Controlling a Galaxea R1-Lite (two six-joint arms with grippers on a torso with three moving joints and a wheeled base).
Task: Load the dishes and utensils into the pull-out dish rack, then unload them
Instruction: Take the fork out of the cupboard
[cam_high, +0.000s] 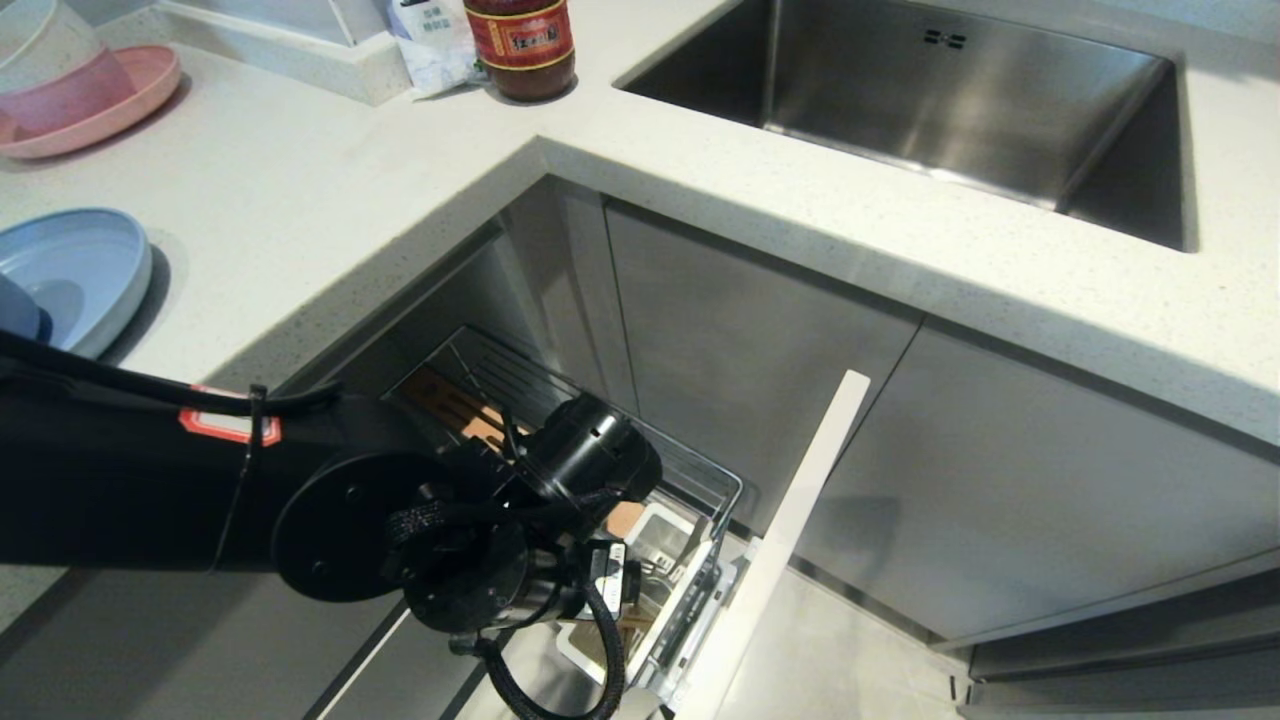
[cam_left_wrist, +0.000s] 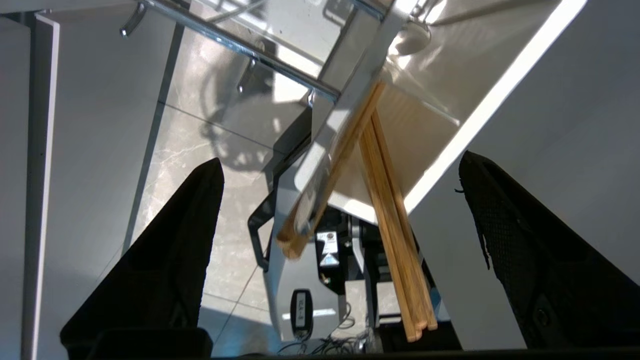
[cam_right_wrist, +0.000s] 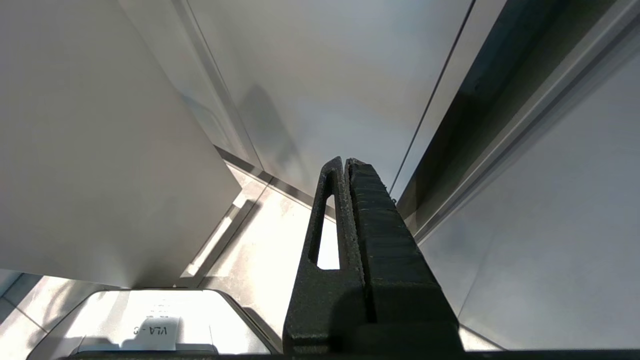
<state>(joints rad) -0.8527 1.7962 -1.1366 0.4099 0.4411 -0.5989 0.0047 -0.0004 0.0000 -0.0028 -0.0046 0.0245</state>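
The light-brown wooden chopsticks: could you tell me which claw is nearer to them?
Left. The left claw hangs open around the light-brown wooden chopsticks; the right claw is parked shut, chopsticks nowhere in its view.

My right gripper (cam_right_wrist: 345, 167) hangs with its two black fingers (cam_right_wrist: 372, 235) pressed flat together, nothing between them. It points at pale grey cabinet fronts (cam_right_wrist: 325, 75), with a dark gap (cam_right_wrist: 480, 115) running between panels. Glossy floor tiles (cam_right_wrist: 260, 260) show beside it.
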